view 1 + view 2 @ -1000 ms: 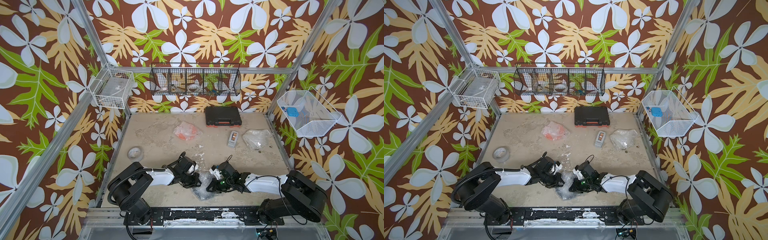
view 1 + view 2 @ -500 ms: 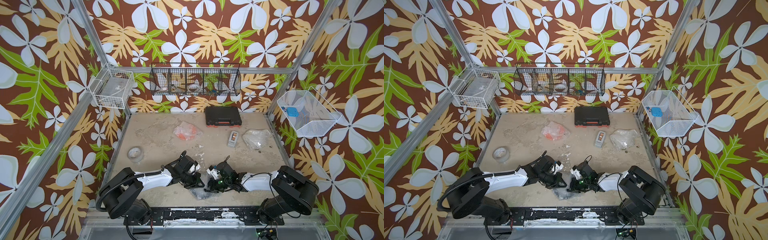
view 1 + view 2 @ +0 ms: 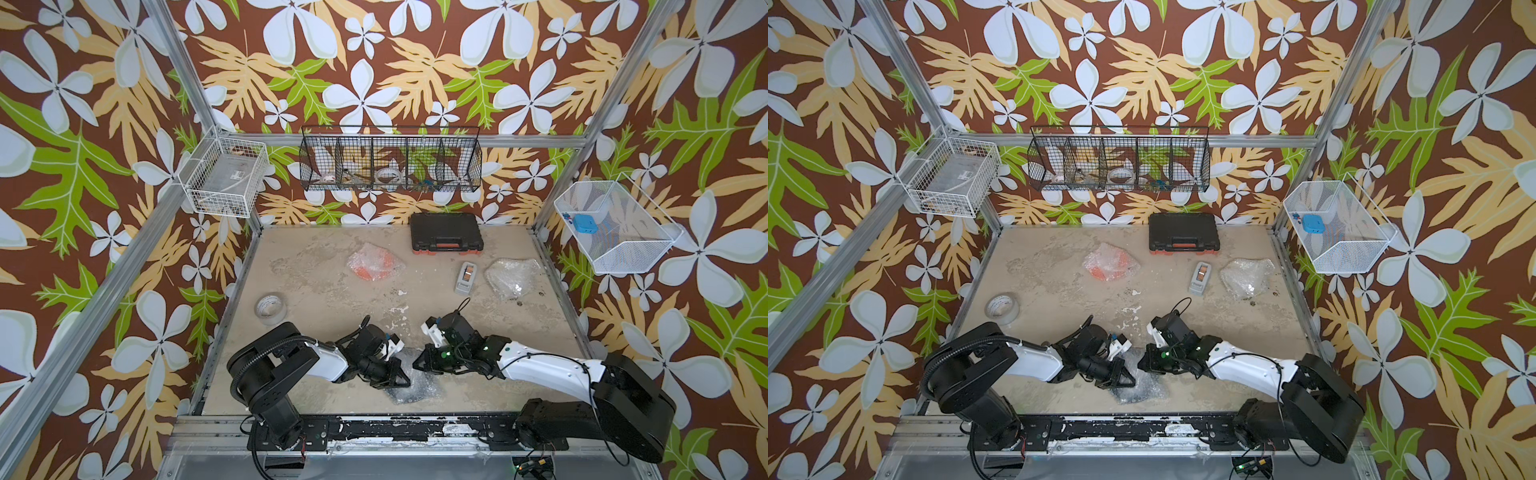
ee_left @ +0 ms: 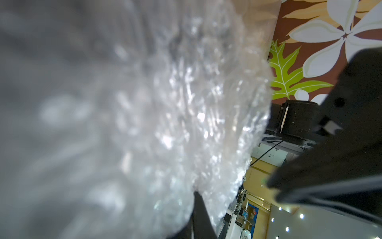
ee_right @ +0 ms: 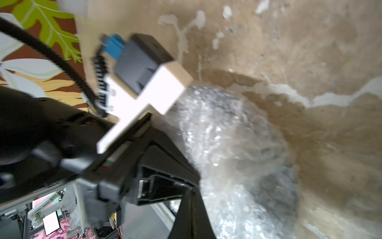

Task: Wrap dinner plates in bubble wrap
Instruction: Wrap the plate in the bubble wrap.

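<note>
At the front middle of the table a dark plate [image 3: 409, 395] lies inside crumpled bubble wrap [image 3: 411, 370]. My left gripper [image 3: 405, 379] lies low over this bundle, shut, and in the left wrist view its tips [image 4: 197, 207] are buried in a fold of the bubble wrap [image 4: 165, 124]. My right gripper [image 3: 414, 365] faces it from the other side, shut, its tips [image 5: 191, 211] at the edge of the wrap [image 5: 227, 155]. Further back, the orange plate [image 3: 371, 268] and a pale bundle [image 3: 513, 276] each lie in bubble wrap.
A whitish tape roll [image 3: 271, 307] sits at the left side of the table. A grey tape dispenser [image 3: 466, 277] and a black case [image 3: 446, 237] lie toward the back. Wire baskets [image 3: 390, 164] hang on the walls above.
Both grippers have stayed at the front bundle. The left gripper has slid a little forward over it. The right arm's elbow swung inward and back out.
</note>
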`<action>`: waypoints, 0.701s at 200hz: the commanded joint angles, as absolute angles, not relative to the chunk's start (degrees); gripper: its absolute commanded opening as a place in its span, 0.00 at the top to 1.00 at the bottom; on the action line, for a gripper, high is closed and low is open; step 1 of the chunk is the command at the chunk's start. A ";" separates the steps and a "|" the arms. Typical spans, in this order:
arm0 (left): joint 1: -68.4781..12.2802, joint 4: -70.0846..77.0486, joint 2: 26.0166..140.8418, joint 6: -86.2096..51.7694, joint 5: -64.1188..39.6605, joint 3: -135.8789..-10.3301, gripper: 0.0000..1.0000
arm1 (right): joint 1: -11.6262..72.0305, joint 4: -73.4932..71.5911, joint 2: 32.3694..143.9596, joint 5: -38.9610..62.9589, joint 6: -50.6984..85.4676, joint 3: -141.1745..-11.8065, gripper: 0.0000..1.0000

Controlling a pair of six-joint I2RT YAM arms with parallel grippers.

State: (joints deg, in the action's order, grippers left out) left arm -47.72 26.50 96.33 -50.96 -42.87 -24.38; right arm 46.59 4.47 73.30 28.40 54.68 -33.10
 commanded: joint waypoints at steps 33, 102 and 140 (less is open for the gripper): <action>-47.98 7.02 97.12 -51.45 -32.51 -22.41 0.99 | 48.44 -2.81 77.85 30.46 60.19 -30.05 1.00; -47.81 -4.97 79.74 -53.25 -27.51 -27.62 0.71 | 48.27 -1.18 85.02 26.98 54.06 -25.26 1.00; -45.21 -16.94 76.15 -47.91 -21.37 -40.60 0.61 | 48.19 0.62 85.80 26.46 51.33 -26.73 1.00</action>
